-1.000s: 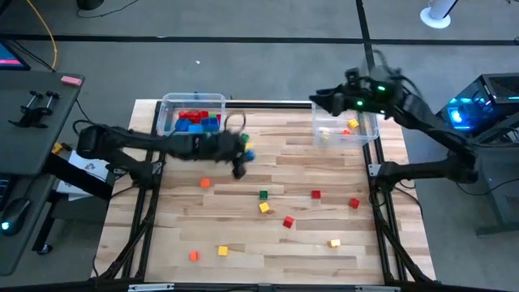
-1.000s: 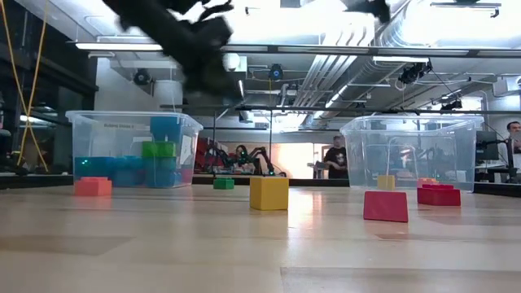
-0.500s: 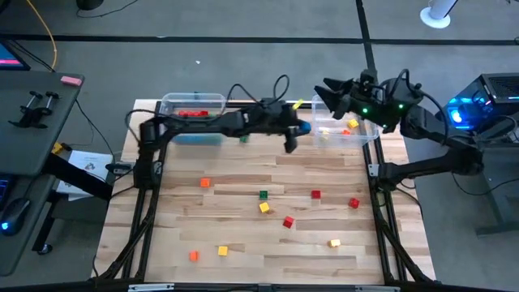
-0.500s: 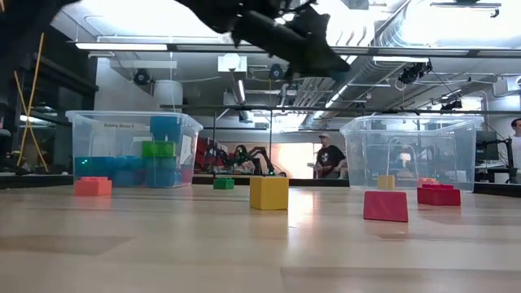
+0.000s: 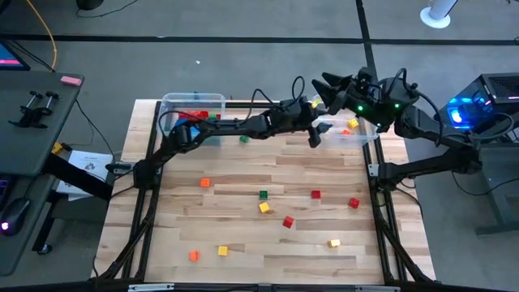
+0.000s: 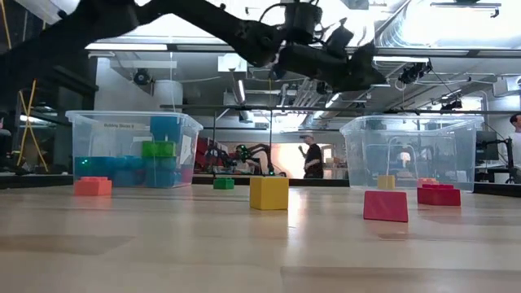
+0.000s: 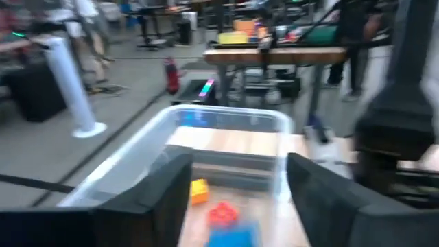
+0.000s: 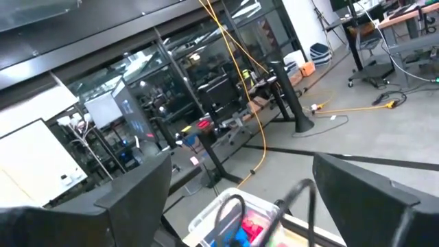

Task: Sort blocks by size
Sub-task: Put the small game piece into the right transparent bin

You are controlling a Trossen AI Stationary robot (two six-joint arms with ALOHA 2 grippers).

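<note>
Clear right bin (image 5: 366,138) sits directly beneath the left gripper (image 7: 236,199), whose fingers stand apart, empty, over a blue block (image 7: 233,233); right gripper (image 8: 240,199) open nearby.

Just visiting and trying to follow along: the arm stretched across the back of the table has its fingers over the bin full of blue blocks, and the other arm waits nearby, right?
Not quite. In the high view the left gripper is at the right-hand clear bin, which holds a few small yellow and orange blocks and just one blue one. The bin with blue blocks sits at the back left. The right gripper does wait nearby.
</note>
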